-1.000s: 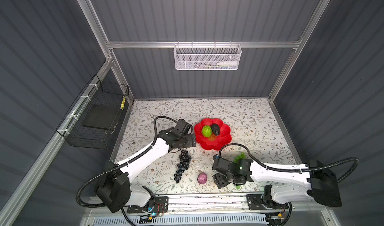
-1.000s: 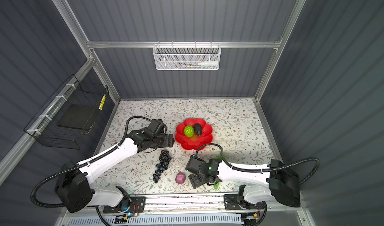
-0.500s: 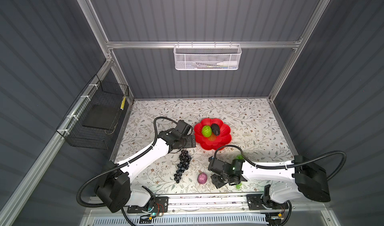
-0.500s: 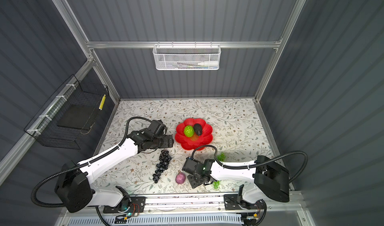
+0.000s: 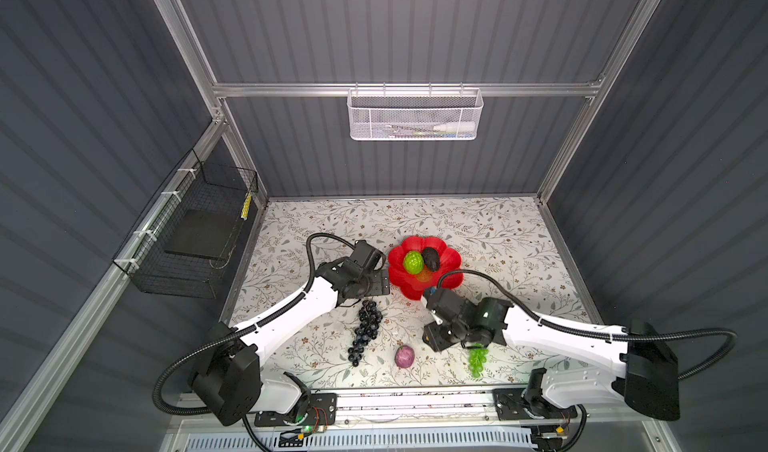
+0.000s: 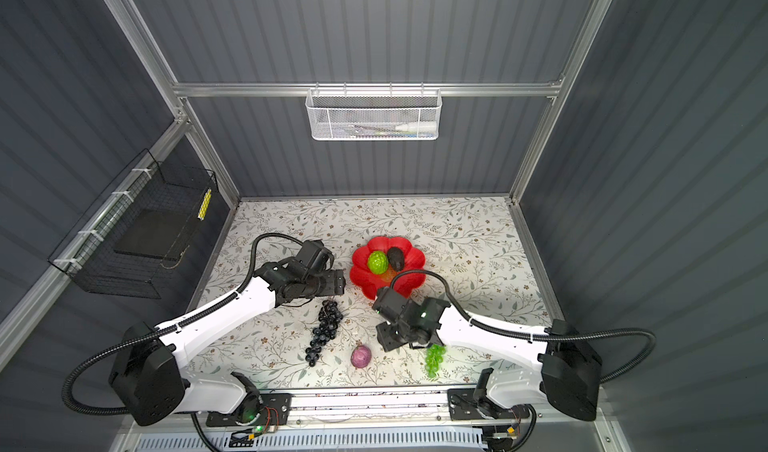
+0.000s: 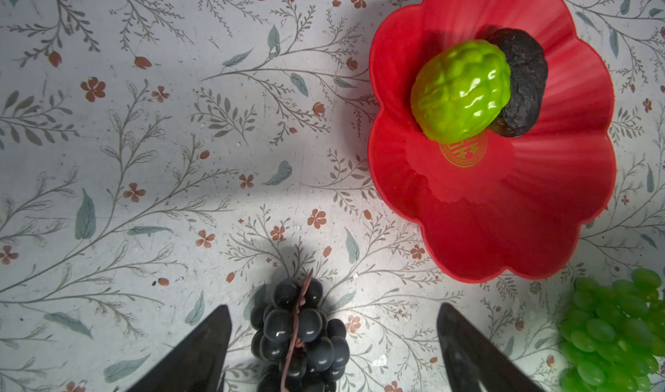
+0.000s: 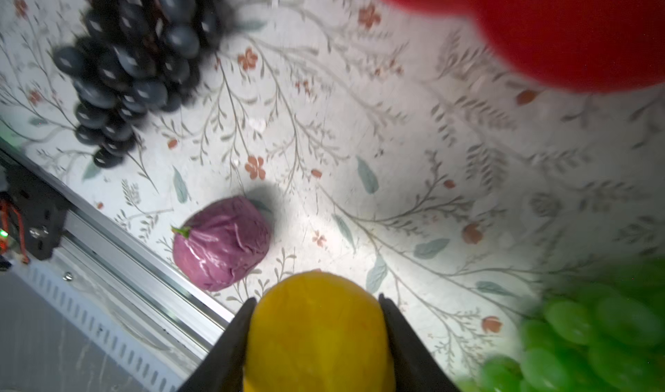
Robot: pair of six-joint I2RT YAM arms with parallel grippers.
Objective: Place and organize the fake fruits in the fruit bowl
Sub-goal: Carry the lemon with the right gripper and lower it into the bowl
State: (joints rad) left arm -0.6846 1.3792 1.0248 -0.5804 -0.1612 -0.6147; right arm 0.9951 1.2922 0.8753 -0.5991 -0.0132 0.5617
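The red fruit bowl [image 5: 398, 281] [image 6: 360, 280] [image 7: 521, 210] holds the bumpy lime-green fruit [image 5: 412, 262] [image 7: 460, 91] and the black avocado [image 5: 431, 259] [image 7: 525, 80]. On the mat lie the dark grape bunch [image 5: 365, 331] [image 8: 133, 59], the purple ball [image 5: 404, 356] [image 8: 221, 242] and the green grape bunch [image 5: 477, 358] [image 8: 593, 336]. My right gripper [image 8: 316, 298] [image 5: 436, 338] is shut on the yellow ball [image 8: 318, 332], between the purple ball and the green grapes; its body hides that ball in both top views. My left gripper [image 7: 334, 306] [image 5: 376, 284] stands open over the dark bunch's stem end, left of the bowl.
A black wire basket [image 5: 195, 238] hangs on the left wall and a white mesh basket [image 5: 413, 115] on the back wall. The metal front rail [image 8: 118, 242] runs close in front of the purple ball. The right arm's cable [image 5: 469, 272] arches over the bowl's near rim.
My right gripper's jaws have closed on the yellow ball, and the gripper has shifted slightly toward the bowl as the arm swung. The left arm has not moved.
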